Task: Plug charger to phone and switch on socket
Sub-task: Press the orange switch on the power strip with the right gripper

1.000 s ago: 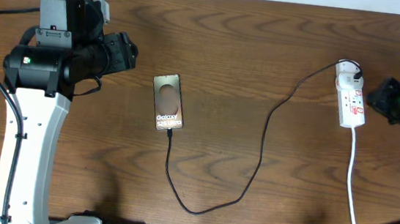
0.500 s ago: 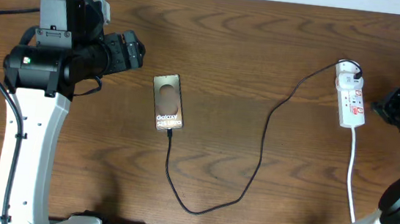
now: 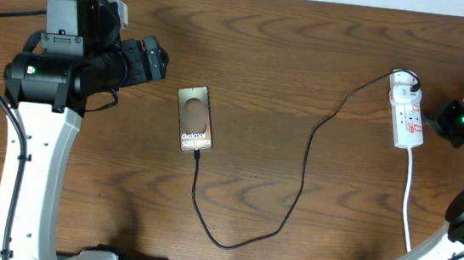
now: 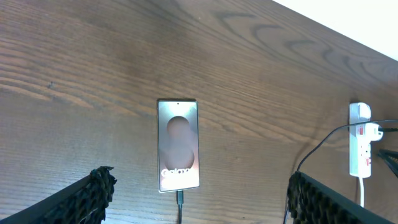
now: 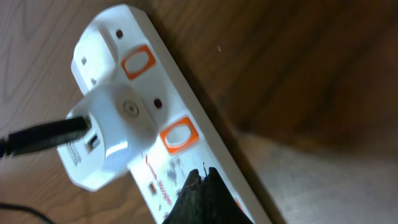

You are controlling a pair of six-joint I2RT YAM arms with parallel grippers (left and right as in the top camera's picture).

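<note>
A dark wood-grain bench (image 3: 309,35) carries everything. Nearest the arm bases, the charger (image 3: 223,244) lies in a slack loop. One run climbs to the near short edge of the phone (image 3: 194,120), where its plug tip sits at the port. The other run climbs rightward to the socket (image 3: 407,113). The phone lies flat, screen up, left of centre, with "Galaxy" lettering at its near end. The left fingers (image 4: 87,196) hang above the bench spread wide, holding nothing, and the left wrist camera frames the phone between them. Well to the right, the socket lies lengthwise, its thick white cord (image 3: 411,207) trailing toward the near edge. At its far end a white adapter (image 5: 106,134) is plugged in, the black cable leaving its side. The right fingers (image 5: 198,198) are pressed together into one dark tip over the strip's face, beside an orange-red switch (image 5: 179,135). Whether the tip touches the strip cannot be told.
</note>
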